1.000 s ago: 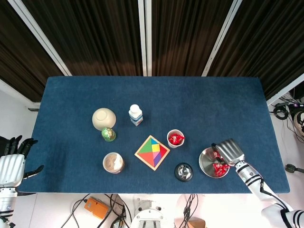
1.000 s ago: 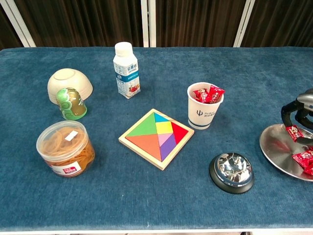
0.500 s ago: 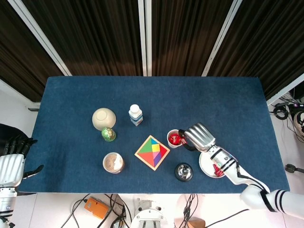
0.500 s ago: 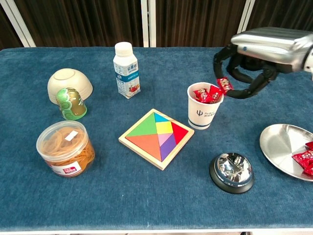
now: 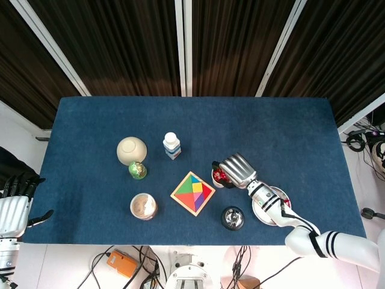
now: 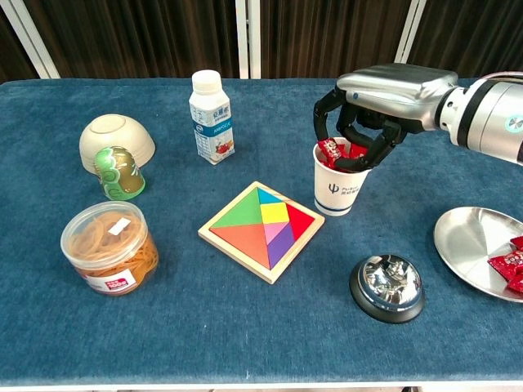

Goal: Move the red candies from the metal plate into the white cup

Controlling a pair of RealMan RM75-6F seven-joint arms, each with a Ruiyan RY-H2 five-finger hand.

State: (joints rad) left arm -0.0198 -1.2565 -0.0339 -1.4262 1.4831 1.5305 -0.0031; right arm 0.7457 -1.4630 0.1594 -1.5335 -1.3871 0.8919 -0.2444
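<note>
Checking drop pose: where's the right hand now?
In the chest view, the right hand is right of centre, directly over the white cup, fingers curled down at its mouth.

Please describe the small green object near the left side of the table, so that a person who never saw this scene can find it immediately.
Start at the white milk bottle toward the back of the blue table; to its left lies an overturned cream bowl. The green egg-shaped toy leans against the front of that bowl, above the clear tub of rubber bands. It is the only glossy green, patterned thing there.

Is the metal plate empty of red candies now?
No, red candies lie on the metal plate at the chest view's right edge.
</note>
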